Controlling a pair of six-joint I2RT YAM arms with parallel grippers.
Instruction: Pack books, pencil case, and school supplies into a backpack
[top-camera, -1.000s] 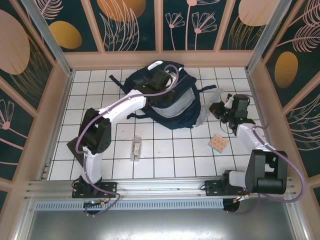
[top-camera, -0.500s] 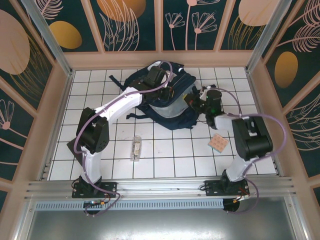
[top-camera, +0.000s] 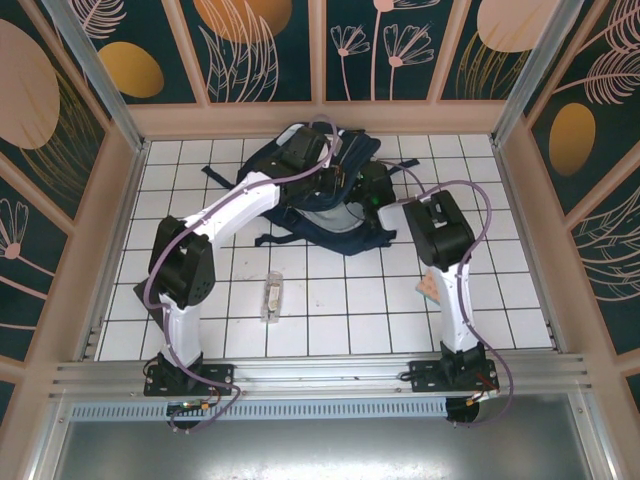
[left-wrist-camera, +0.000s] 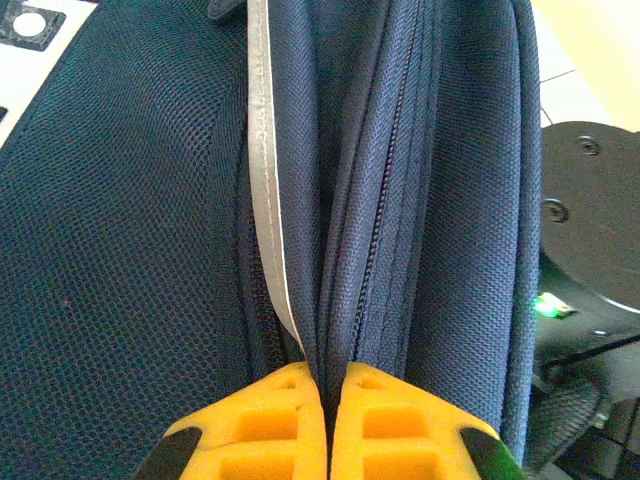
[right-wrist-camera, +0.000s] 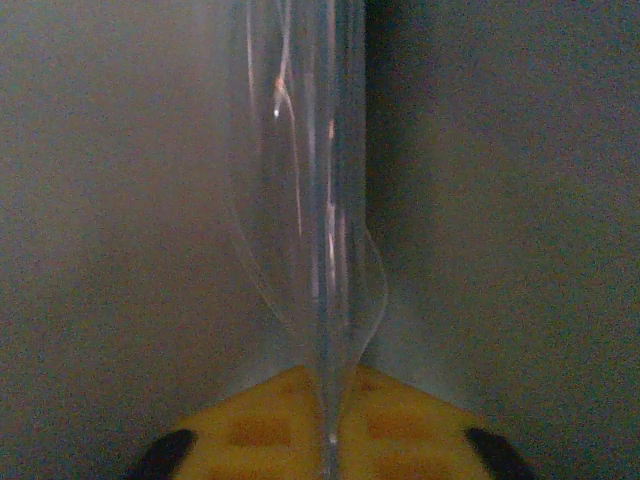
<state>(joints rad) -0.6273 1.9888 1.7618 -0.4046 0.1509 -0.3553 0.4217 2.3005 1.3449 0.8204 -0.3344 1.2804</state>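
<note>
The navy backpack (top-camera: 345, 235) lies at the back middle of the table. My left gripper (top-camera: 333, 180) is shut on a fold of its opening edge beside a white stripe (left-wrist-camera: 265, 150); in the left wrist view the yellow fingertips (left-wrist-camera: 290, 420) pinch the blue fabric (left-wrist-camera: 120, 250). My right gripper (top-camera: 368, 192) reaches into the opening from the right. In the right wrist view it (right-wrist-camera: 327, 400) is shut on the flat clear pouch (right-wrist-camera: 315, 230), with dim grey lining all round. The clear oblong box (top-camera: 271, 297) lies on the tiles. The books and pencil case are out of view.
The pinkish pad (top-camera: 428, 290) lies at the right, partly under my right arm (top-camera: 445, 240). Dark straps (top-camera: 275, 237) trail off the backpack's left side. Wooden walls close in the white tiled table (top-camera: 340, 320).
My right arm has swung left from the table's right side, carrying the pouch into the backpack's opening. The left gripper has shifted slightly toward the back with the fabric edge.
</note>
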